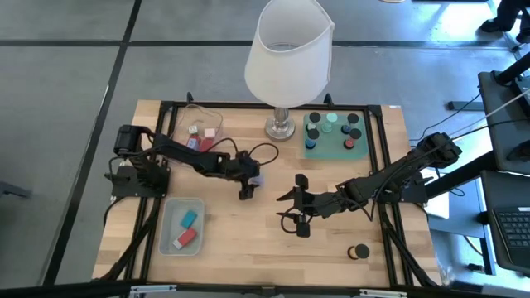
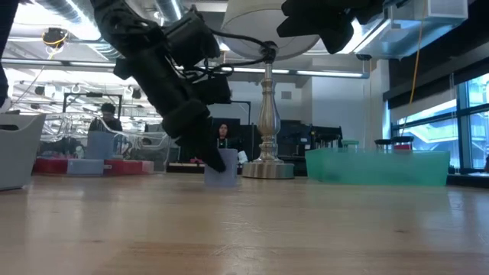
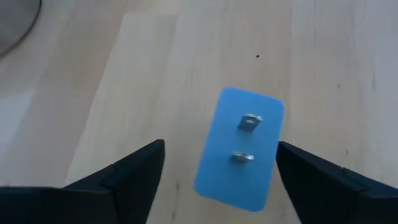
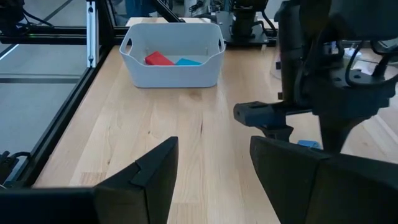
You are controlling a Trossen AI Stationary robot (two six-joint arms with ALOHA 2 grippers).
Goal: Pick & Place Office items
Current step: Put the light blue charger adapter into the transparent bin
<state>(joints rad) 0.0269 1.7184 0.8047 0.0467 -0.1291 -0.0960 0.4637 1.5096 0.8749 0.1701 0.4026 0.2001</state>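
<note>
Your left end effector [image 3: 217,180] is down at the bench [image 1: 248,248] middle with its fingers apart, straddling a lavender-blue block [image 3: 239,149] that stands on the wood, unclamped. The block sits skewed between the fingers, so closing now could twist or tip it. Your right end effector [image 1: 302,217] hovers near, empty with its fingers part open; crossing toward the bin [image 1: 170,211] risks a clash.

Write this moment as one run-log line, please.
left gripper: open, straddling flat blue rectangular block on wooden table | right gripper: waiting mid-table, empty
</note>
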